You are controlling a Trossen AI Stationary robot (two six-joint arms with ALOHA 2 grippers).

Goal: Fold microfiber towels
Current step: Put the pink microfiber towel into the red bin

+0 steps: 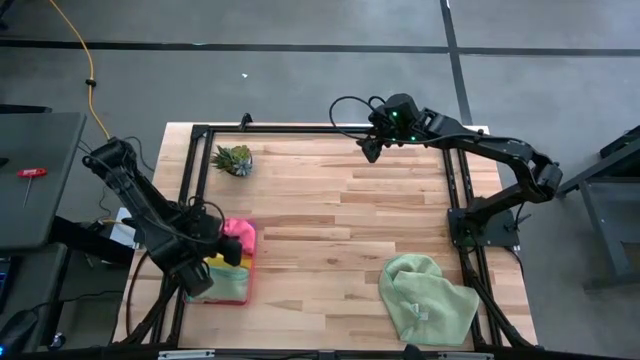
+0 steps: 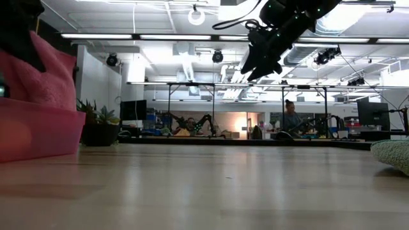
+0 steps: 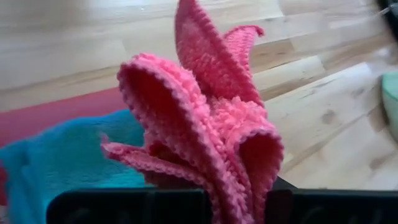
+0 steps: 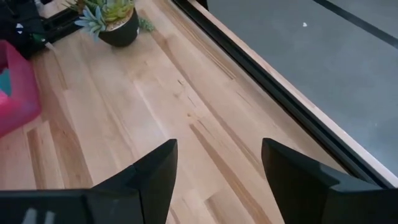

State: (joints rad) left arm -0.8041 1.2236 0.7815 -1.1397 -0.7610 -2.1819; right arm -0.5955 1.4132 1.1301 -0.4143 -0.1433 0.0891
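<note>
My left gripper [image 1: 222, 243] is shut on the hot pink towel [image 3: 205, 124] above the translucent pink tray [image 1: 247, 262] at the table's near left. The towel also shows in the low view [image 2: 48, 76], standing above the tray's wall [image 2: 38, 131]. A teal towel [image 3: 68, 155] and a yellow towel [image 1: 218, 268] lie in the tray. A pale green towel [image 1: 425, 298] lies crumpled at the near right. My right gripper [image 4: 217, 168] is open and empty, high above the table's far edge [image 1: 372, 150]. My left gripper pinches the pink towel at a bunch of several folds [image 3: 236, 186] between its two fingers. The loose folds and a corner [image 3: 193, 37] stick out beyond the fingers. The towel is bunched and slack over the tray; whether its lower part rests on the teal towel, I cannot tell.
A small spiky green plant in a dark pot [image 1: 234, 159] stands at the far left and shows in the right wrist view [image 4: 115, 18]. A black frame [image 1: 300, 128] runs around the table. The bare wooden middle of the table [image 1: 340, 220] lies between the arms.
</note>
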